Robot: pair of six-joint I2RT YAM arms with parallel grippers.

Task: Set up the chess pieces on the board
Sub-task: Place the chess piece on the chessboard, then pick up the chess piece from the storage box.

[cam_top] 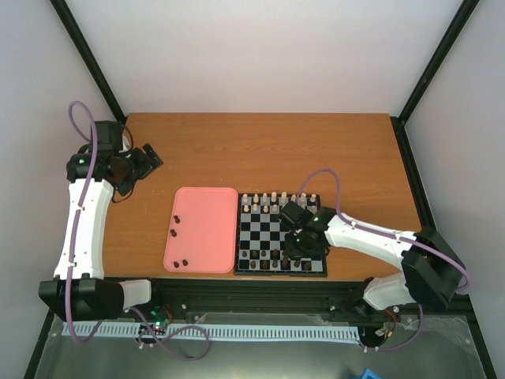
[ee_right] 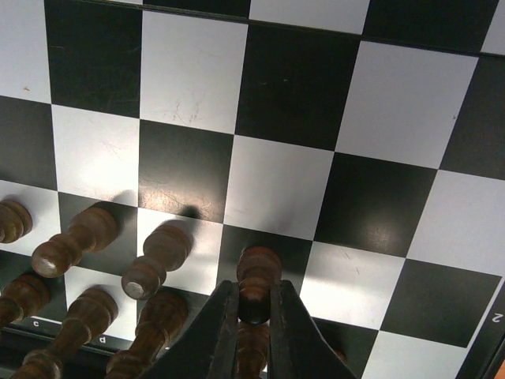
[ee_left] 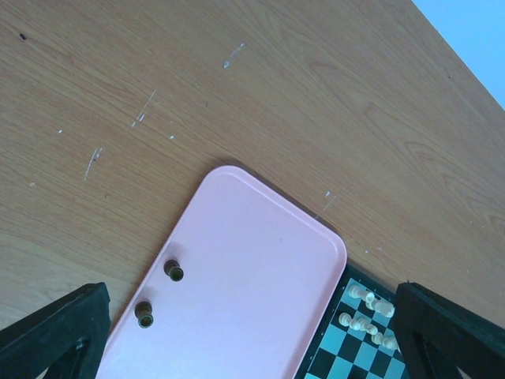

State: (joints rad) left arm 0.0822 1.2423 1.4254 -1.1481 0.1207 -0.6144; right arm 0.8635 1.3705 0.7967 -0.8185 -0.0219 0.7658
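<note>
The board (cam_top: 268,237) lies right of the pink tray (cam_top: 201,229). My right gripper (cam_top: 300,241) hangs over the board's near right part. In the right wrist view it (ee_right: 254,304) is shut on a dark brown pawn (ee_right: 256,276) standing on a black square of the board (ee_right: 276,181). Several other dark pieces (ee_right: 154,264) stand in the near rows to its left. Two dark pieces (ee_left: 173,271) lie on the tray (ee_left: 252,260) in the left wrist view; more lie at the tray's near edge (cam_top: 181,262). My left gripper (cam_top: 146,162) is open, high over the far left table.
Cream-white pieces (cam_top: 276,199) line the board's far rows, also in the left wrist view (ee_left: 367,312). The wooden table (cam_top: 260,150) stretches behind the board and tray. Black frame posts stand at the back corners.
</note>
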